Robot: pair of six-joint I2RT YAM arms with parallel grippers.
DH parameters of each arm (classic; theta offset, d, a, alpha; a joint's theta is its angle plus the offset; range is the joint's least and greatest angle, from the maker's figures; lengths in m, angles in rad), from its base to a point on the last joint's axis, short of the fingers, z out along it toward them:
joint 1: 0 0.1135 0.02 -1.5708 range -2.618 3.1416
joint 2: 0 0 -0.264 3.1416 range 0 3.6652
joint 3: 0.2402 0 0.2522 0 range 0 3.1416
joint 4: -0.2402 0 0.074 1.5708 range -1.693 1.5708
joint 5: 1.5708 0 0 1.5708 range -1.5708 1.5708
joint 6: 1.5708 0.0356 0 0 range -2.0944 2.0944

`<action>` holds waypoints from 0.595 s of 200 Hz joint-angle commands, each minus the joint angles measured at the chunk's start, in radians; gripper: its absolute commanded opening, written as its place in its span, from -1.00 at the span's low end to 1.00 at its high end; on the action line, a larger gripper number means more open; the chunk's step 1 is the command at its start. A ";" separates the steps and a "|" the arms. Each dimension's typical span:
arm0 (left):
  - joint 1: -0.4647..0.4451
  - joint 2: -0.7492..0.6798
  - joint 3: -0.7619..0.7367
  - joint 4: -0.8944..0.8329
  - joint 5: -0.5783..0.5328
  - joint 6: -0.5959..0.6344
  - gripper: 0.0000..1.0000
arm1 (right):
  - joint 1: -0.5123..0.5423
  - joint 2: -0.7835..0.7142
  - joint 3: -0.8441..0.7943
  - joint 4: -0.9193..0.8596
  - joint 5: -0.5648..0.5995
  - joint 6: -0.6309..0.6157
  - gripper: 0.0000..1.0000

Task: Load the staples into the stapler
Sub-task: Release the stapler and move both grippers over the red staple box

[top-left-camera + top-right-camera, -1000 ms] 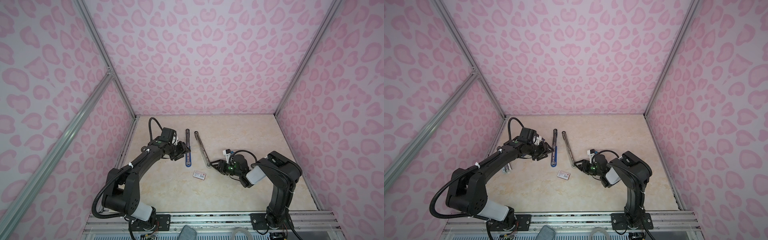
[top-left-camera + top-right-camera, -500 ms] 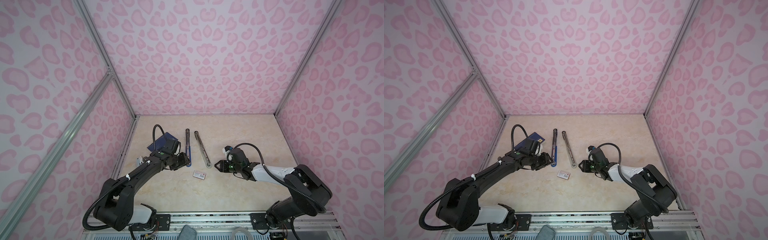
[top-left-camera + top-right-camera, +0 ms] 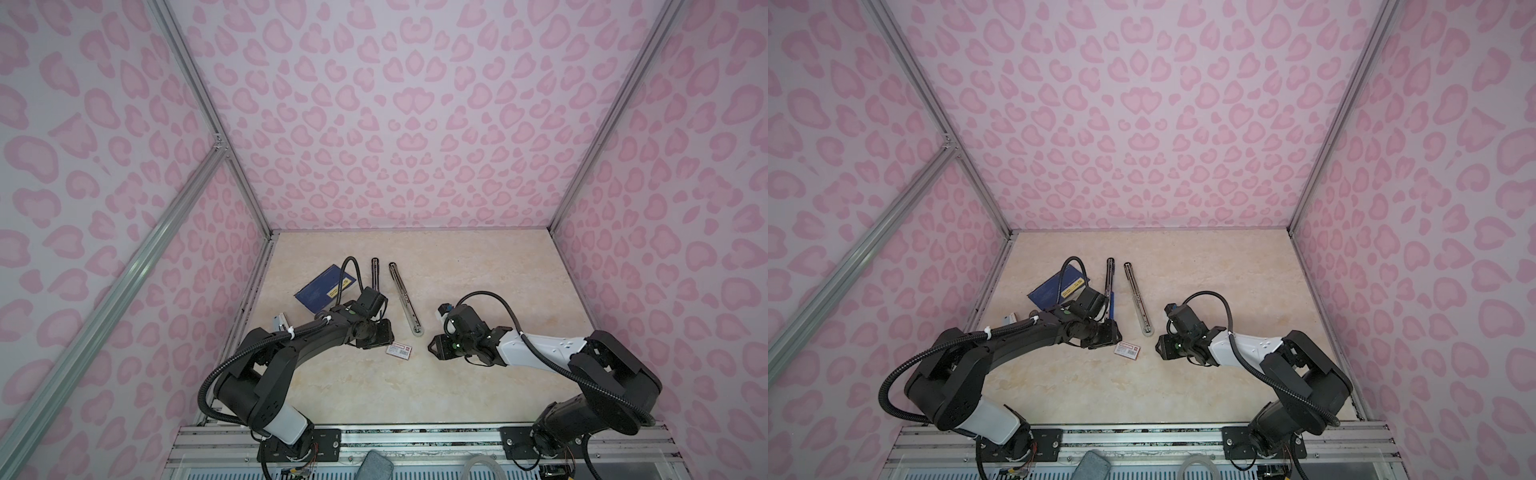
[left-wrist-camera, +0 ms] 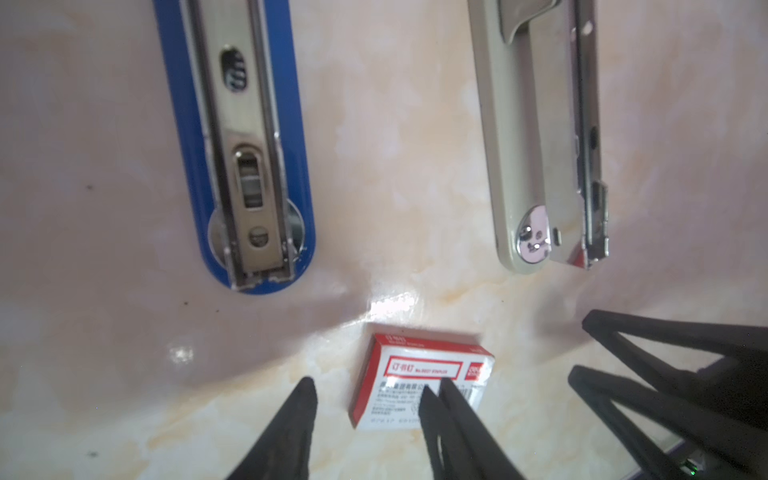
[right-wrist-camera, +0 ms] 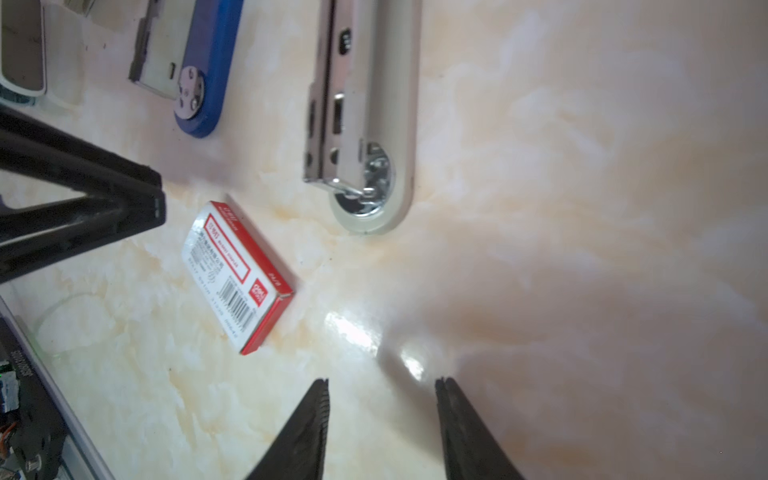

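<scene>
Seen in a top view, the staples box [image 3: 400, 350] lies closed on the desk [image 3: 457, 395], our left gripper [image 3: 385, 337] at its 10 o'clock and right gripper [image 3: 433, 348] at 3 o'clock, both spread and empty (we judge it light, stiff, slick; pinch its long sides).

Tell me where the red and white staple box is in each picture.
Top view: staple box on the table, near its middle.
Top view: staple box, same spot.
Left wrist: staple box at bottom middle.
Right wrist: staple box left of centre.
Landmark: the grey stapler's round end, close beside it everywhere.
</scene>
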 commanded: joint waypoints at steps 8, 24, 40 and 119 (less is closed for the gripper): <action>0.001 -0.009 -0.022 0.036 -0.026 -0.012 0.00 | 0.008 0.058 0.050 0.022 0.060 -0.017 0.05; 0.001 -0.028 -0.050 0.037 -0.036 -0.025 0.00 | 0.008 0.108 0.093 0.030 0.062 -0.022 0.00; 0.001 -0.054 -0.081 0.042 -0.048 -0.037 0.00 | 0.007 0.163 0.138 0.045 0.051 -0.018 -0.12; 0.001 -0.098 -0.123 0.081 -0.053 -0.035 0.05 | -0.046 0.268 0.245 0.088 0.100 0.002 -0.35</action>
